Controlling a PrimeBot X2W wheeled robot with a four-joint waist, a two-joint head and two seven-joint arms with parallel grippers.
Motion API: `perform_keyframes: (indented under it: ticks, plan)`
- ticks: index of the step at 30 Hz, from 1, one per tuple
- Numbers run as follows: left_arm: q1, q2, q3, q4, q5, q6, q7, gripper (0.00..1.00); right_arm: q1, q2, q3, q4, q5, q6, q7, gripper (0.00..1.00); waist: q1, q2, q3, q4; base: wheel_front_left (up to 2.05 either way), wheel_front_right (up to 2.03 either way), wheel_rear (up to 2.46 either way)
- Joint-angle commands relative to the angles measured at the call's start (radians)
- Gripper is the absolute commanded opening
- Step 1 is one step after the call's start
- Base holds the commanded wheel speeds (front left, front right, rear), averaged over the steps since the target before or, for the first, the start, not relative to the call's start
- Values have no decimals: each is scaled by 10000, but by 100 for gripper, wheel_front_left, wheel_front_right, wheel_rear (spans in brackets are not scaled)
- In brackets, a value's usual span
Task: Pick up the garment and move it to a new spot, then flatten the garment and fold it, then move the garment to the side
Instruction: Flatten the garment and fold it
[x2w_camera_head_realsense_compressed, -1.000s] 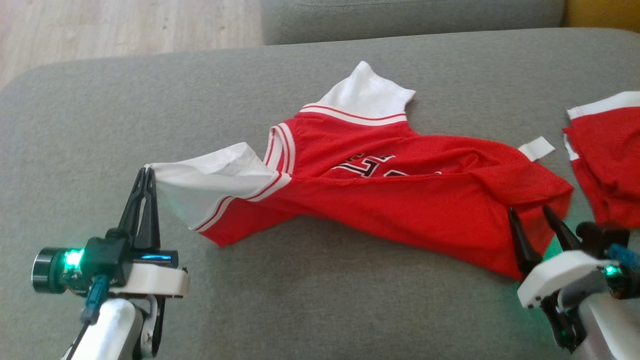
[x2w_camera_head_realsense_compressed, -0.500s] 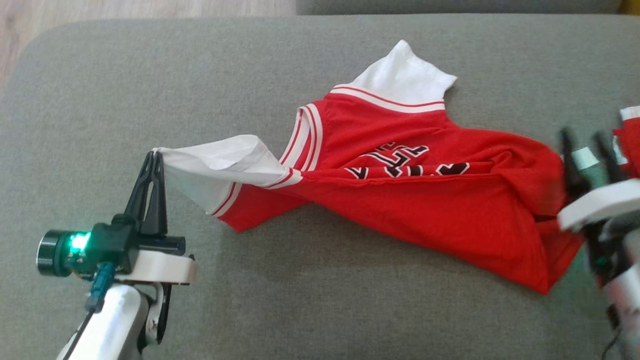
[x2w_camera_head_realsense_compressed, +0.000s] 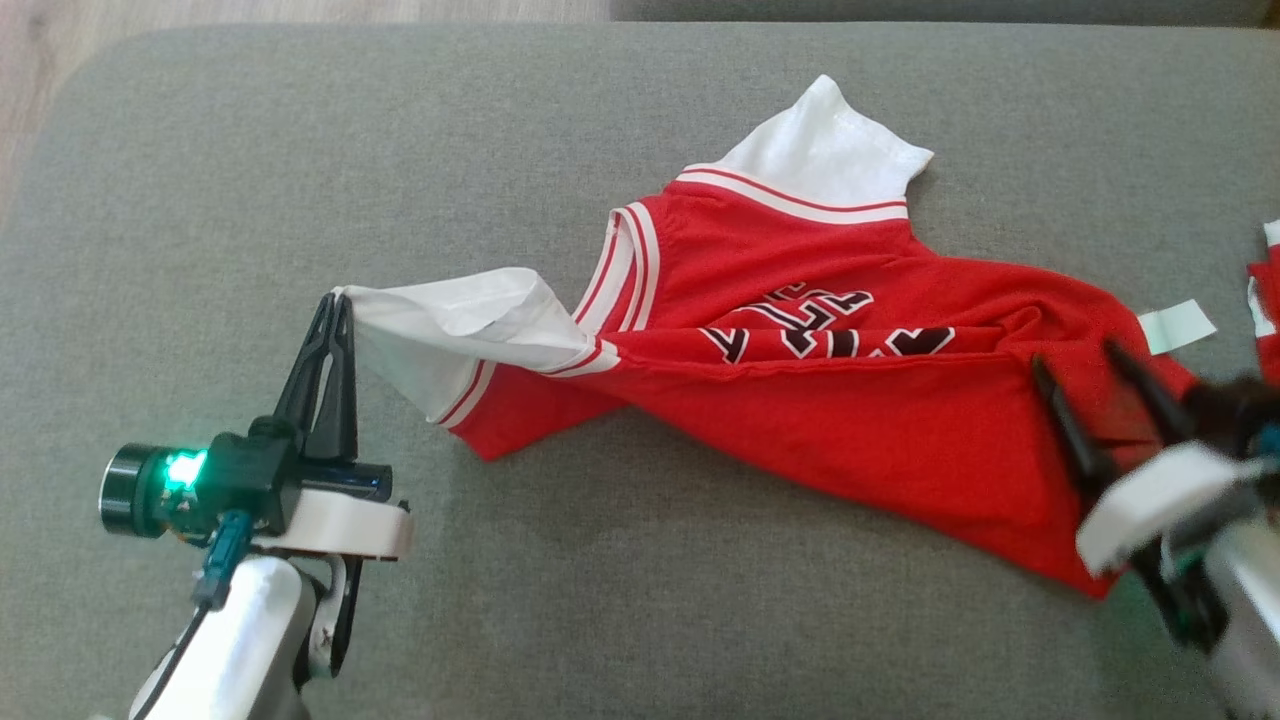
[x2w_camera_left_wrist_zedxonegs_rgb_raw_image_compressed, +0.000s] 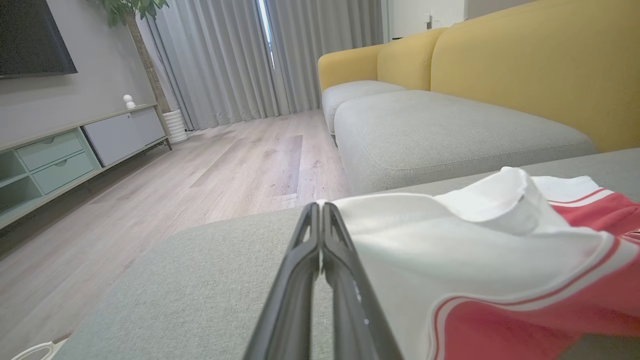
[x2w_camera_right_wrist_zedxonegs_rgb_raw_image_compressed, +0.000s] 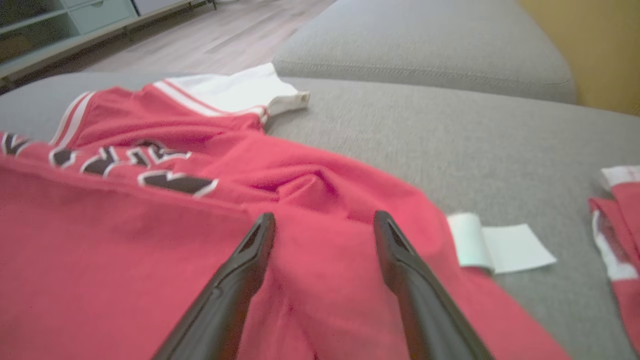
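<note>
Right now pinching the white sleeve cuff in the left end effector, jaws fully closed on cloth, towards the sofa cushion's left edge. Hovering the right end effector wide apart, holding nothing, over the hem of the red garment near the cushion's right edge. Lying rumpled across the cushion's middle, with a ridge below the lettering. Could tear the thin cuff pinch loose by pulling too hard. Could grab two layers at the hem, locking in the ridge. Could also snag the white tag or second red garment just beside.
</note>
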Motion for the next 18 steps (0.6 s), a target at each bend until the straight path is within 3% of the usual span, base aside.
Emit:
perform_keyframes:
  ticks: [1, 8, 14, 15, 18]
  plan:
    - [-456, 232, 389, -171, 5, -25, -112, 0, 490, -501, 264, -492, -175, 69, -141, 100, 0, 0, -38, 24, 0, 0, 0]
    - [-408, 227, 397, -161, -29, 29, -188, 0, 1308, -1068, 690, -1259, -642, 69, -64, 100, 0, 0, -86, 97, 0, 0, 0]
    - [-430, 221, 355, -216, -38, 63, -198, 0, 1008, -801, -26, -582, -1720, 69, 46, 100, 0, 0, 14, 207, 0, 0, 0]
    - [-453, 211, 341, -224, -41, 57, -200, 0, 949, -724, -125, -470, -1888, 69, 98, 91, 0, 0, 46, 232, 0, 0, 0]
    - [-520, 167, 292, -197, -61, 25, -210, 0, 833, -503, -254, -223, -2198, 69, 369, 13, 0, 0, 104, 292, 0, 0, 0]
